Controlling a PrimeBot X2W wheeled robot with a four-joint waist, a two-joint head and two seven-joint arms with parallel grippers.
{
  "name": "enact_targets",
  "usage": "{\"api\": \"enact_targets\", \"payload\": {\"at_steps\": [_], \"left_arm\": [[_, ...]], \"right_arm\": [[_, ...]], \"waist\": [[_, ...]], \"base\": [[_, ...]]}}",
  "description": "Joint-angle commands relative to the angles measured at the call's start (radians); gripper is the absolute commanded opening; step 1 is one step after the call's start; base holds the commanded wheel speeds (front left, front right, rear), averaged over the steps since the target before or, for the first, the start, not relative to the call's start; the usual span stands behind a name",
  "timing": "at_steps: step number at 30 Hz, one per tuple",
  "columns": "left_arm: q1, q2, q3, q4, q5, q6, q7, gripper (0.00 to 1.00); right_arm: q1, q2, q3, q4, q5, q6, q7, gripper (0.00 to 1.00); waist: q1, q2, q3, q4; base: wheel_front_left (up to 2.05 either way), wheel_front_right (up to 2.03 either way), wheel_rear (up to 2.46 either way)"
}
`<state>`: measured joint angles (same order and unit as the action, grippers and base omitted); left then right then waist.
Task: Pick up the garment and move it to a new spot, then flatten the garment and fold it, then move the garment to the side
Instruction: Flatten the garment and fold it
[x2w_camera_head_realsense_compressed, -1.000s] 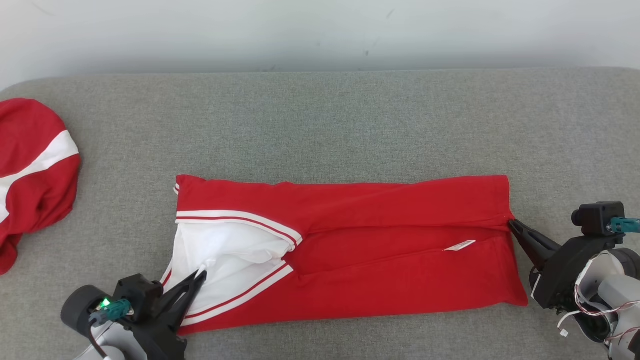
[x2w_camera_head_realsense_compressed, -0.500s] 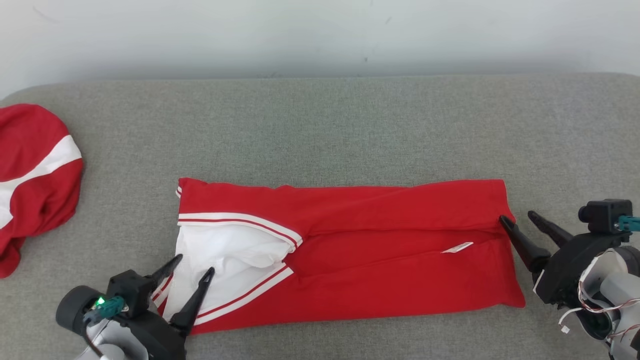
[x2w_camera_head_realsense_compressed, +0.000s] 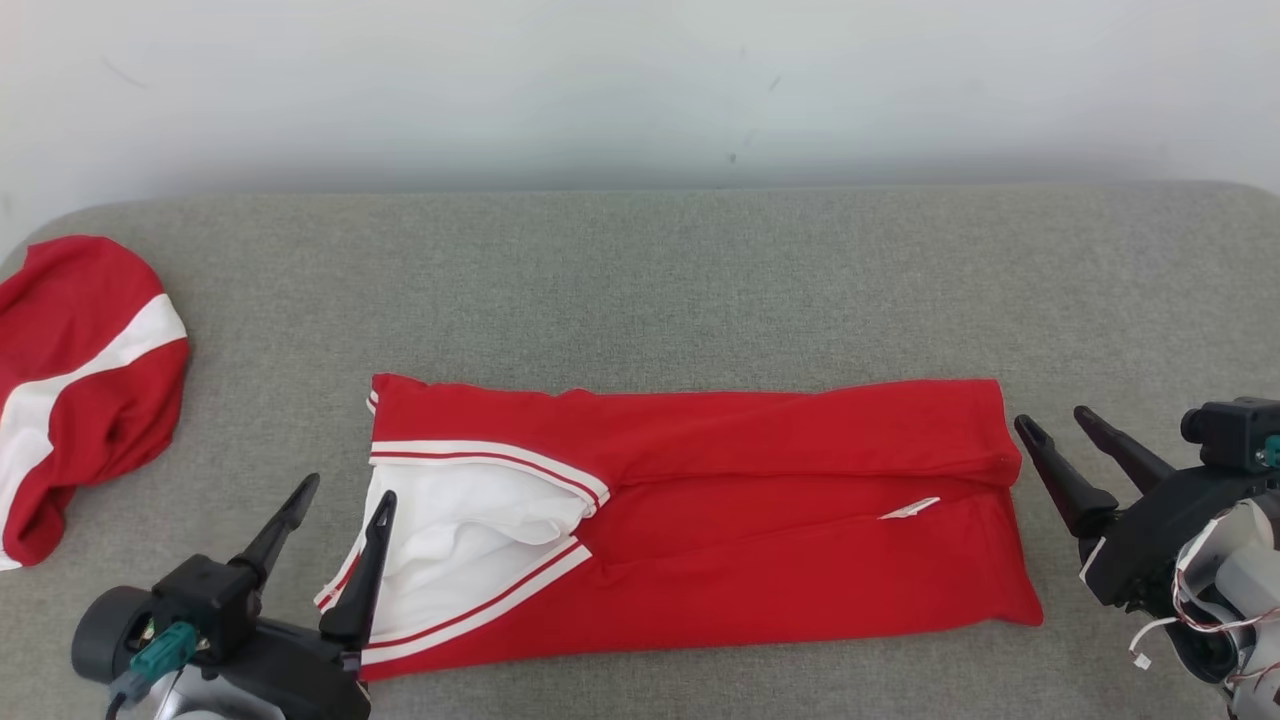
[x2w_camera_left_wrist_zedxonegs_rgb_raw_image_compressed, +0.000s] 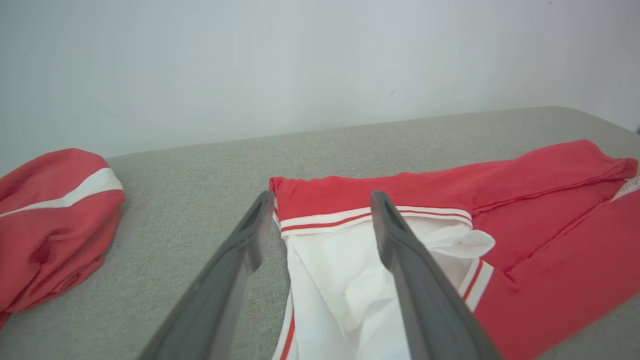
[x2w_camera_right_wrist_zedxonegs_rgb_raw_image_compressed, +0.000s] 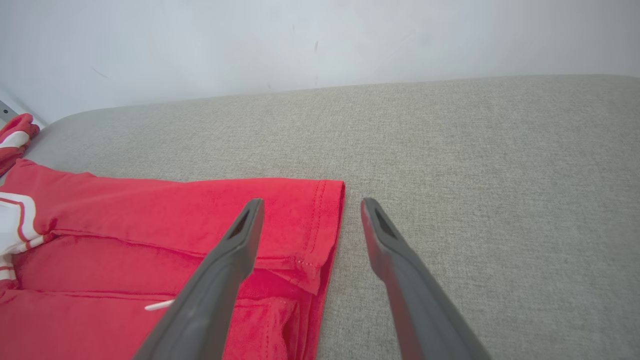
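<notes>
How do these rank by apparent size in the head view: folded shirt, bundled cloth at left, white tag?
1. folded shirt
2. bundled cloth, partly cut off at the picture's edge
3. white tag

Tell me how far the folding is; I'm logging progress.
Done: the garment lies flat on the grey surface, long sides folded inward. In hand: nothing; the left end effector and right end effector stand open at its ends. Left: folding it shorter, moving it aside.
</notes>
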<state>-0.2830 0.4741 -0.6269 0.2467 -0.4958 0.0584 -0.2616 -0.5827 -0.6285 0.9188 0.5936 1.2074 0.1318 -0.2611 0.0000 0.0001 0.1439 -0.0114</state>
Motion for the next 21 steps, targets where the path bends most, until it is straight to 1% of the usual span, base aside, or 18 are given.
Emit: {"api": "enact_targets", "payload": {"at_steps": [1,6,8,10,12,13,15,16,21], "left_arm": [[0.025,-0.008,0.029,-0.017,0.024,0.014,-0.005,1.0],[0.085,-0.044,0.114,-0.064,0.066,0.032,-0.005,1.0],[0.107,-0.069,0.154,-0.095,0.077,0.042,-0.005,1.0],[0.132,-0.081,0.196,-0.117,0.107,0.053,-0.005,1.0],[0.154,-0.1,0.237,-0.128,0.129,0.053,-0.005,1.0],[0.173,-0.118,0.275,-0.137,0.155,0.059,-0.005,1.0],[0.185,-0.124,0.291,-0.135,0.165,0.057,-0.005,1.0],[0.192,-0.131,0.309,-0.137,0.18,0.062,-0.005,1.0],[0.232,-0.164,0.379,-0.136,0.218,0.06,-0.005,1.0]], "right_arm": [[0.016,0.008,-0.019,0.008,-0.019,-0.002,-0.004,1.0],[0.056,0.033,-0.086,0.041,-0.065,-0.002,-0.004,1.0],[0.073,0.043,-0.11,0.054,-0.079,-0.002,-0.004,1.0],[0.089,0.056,-0.13,0.066,-0.088,-0.002,-0.004,1.0],[0.104,0.069,-0.146,0.078,-0.101,-0.002,-0.004,1.0],[0.118,0.079,-0.158,0.092,-0.112,-0.002,-0.005,1.0],[0.123,0.083,-0.163,0.099,-0.117,-0.002,-0.005,1.0],[0.129,0.09,-0.168,0.106,-0.117,-0.002,-0.005,1.0],[0.144,0.114,-0.184,0.135,-0.135,-0.002,0.002,1.0]], "waist": [[0.0,-0.0001,-0.011,0.003],[0.0,-0.0001,-0.033,0.012],[0.0,-0.0001,-0.04,0.015],[0.0,-0.0001,-0.045,0.018],[0.0,-0.0001,-0.05,0.021],[0.0,-0.0001,-0.055,0.024],[0.0,-0.0001,-0.056,0.025],[0.0,-0.0001,-0.058,0.027],[0.0,-0.0001,-0.063,0.03]], "base": [[0.0,0.0,0.0],[0.0,0.0,0.0],[0.0,0.0,0.0],[0.0,0.0,0.0],[0.0,0.0,0.0],[0.0,0.0,0.0],[0.0,0.0,0.0],[0.0,0.0,0.0],[0.0,0.0,0.0]]}}
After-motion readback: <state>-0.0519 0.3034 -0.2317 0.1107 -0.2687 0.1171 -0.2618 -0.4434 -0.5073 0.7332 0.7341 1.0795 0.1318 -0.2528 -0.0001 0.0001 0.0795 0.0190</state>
